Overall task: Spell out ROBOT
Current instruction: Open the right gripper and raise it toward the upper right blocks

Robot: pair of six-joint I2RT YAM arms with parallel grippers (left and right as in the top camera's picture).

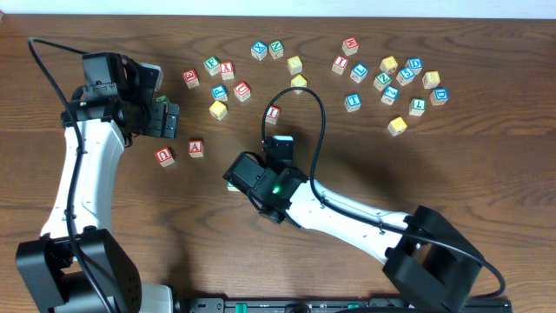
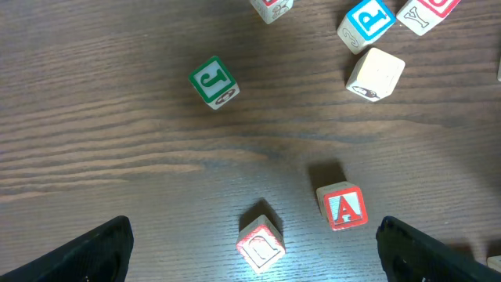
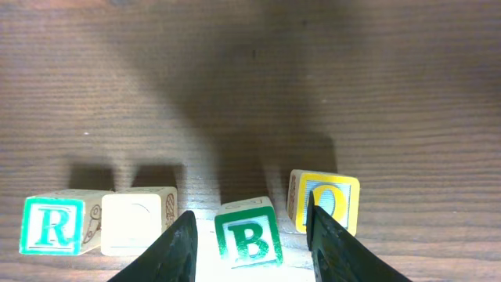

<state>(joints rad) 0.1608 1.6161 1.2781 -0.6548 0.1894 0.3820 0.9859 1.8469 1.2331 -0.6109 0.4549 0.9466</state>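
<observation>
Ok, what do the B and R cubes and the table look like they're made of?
The B cube and R cube look like pale wood: cream faces left bare around green printed or painted letters and borders. The table shows dark brown streaked grain with a matte look; solid wood, veneer or laminate, I cannot tell.

Four cubes stood upright in a row, left to right: green-bordered R (image 3: pixel 52 225) just short of a blank cream-faced cube (image 3: pixel 137 222), green-bordered B (image 3: pixel 249 233) slightly out of line, then yellow-bordered O (image 3: pixel 325 200).

Top-down overhead; close, downward wrist views
</observation>
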